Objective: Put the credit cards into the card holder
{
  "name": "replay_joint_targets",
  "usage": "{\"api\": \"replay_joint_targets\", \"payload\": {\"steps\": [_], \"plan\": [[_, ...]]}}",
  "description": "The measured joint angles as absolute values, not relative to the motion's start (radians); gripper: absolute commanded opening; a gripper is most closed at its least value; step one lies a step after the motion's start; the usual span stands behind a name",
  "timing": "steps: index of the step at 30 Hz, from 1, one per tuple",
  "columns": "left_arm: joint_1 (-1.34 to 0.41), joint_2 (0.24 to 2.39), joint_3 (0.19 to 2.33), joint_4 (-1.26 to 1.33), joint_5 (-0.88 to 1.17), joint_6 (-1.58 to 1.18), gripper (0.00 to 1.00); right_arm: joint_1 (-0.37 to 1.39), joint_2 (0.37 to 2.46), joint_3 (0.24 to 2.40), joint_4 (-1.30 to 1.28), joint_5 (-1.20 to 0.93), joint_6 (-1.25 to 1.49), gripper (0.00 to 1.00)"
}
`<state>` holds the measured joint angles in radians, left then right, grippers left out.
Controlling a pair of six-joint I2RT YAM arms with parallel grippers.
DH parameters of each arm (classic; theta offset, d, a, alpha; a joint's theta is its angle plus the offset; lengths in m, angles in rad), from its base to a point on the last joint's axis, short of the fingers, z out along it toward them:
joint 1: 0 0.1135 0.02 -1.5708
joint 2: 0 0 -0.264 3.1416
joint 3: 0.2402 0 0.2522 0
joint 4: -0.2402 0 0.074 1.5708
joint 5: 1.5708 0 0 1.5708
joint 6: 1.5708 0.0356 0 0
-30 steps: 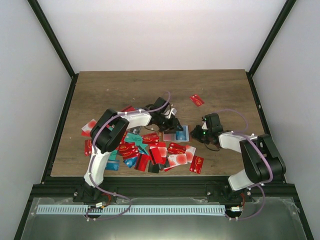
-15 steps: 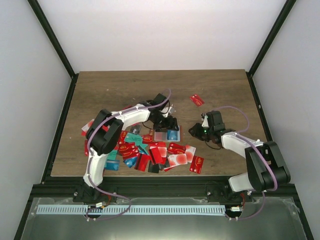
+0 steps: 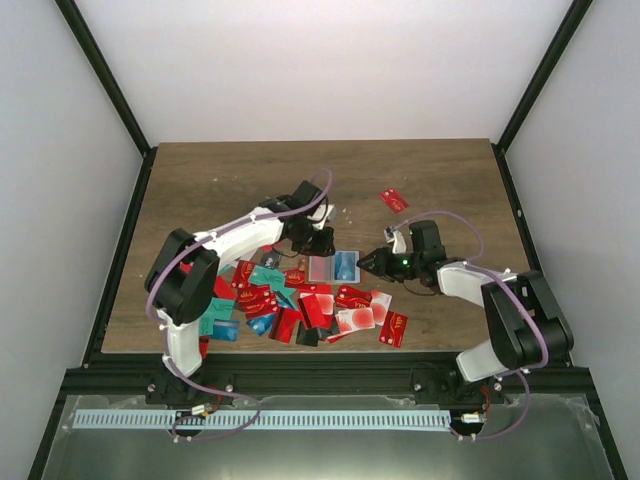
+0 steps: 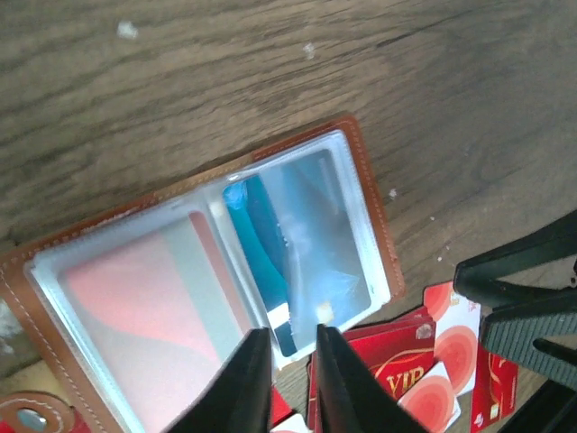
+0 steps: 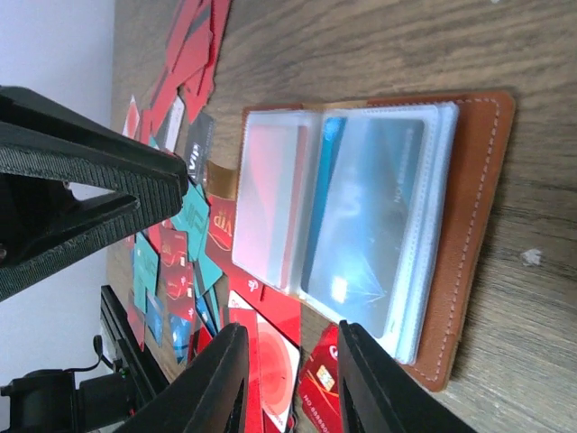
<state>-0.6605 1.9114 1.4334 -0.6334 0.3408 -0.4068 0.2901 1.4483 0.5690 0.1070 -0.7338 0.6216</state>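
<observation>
Card holder (image 3: 335,266) lies open flat on the table (image 3: 220,180), behind the loose pile. Its clear sleeves show a teal card (image 4: 263,248) on one side and a reddish card (image 4: 117,289) on the other, so at least two are in. Most of the credit cards (image 3: 290,300) are still scattered on the wood, so the task looks early. Left gripper (image 4: 288,361) hovers over the holder's far edge with jaws narrowly parted and nothing visibly pinched. Right gripper (image 5: 287,361) is at the holder's right edge, slightly open and empty. Versus a second ago, the holder sits a little further left, the right gripper has closed in on it, and the left elbow has swung outward.
</observation>
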Motion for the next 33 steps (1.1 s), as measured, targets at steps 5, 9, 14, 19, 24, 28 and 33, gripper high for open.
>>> {"api": "replay_joint_targets", "payload": {"steps": [5, 9, 14, 19, 24, 28, 33], "plan": [[-0.660, 1.917, 1.368, -0.609, 0.350, -0.384, 0.04, 0.301, 1.524, 0.575, 0.115, -0.739, 0.629, 0.30], [-0.660, 1.937, 1.354, -0.579, 0.371, -0.379, 0.04, 0.306, 1.564, 0.588, 0.113, -0.734, 0.630, 0.30], [-0.661, 1.962, 1.346, -0.543, 0.391, -0.378, 0.04, 0.313, 1.598, 0.606, 0.114, -0.728, 0.631, 0.30], [-0.663, 1.995, 1.338, -0.524, 0.404, -0.377, 0.04, 0.317, 1.625, 0.614, 0.116, -0.711, 0.633, 0.30], [-0.663, 2.009, 1.336, -0.517, 0.406, -0.377, 0.04, 0.318, 1.661, 0.615, 0.121, -0.706, 0.640, 0.30], [-0.666, 2.011, 1.335, -0.511, 0.409, -0.376, 0.04, 0.323, 1.671, 0.628, 0.125, -0.706, 0.641, 0.30], [-0.672, 2.032, 1.335, -0.501, 0.415, -0.376, 0.04, 0.329, 1.678, 0.634, 0.129, -0.706, 0.641, 0.30]]}}
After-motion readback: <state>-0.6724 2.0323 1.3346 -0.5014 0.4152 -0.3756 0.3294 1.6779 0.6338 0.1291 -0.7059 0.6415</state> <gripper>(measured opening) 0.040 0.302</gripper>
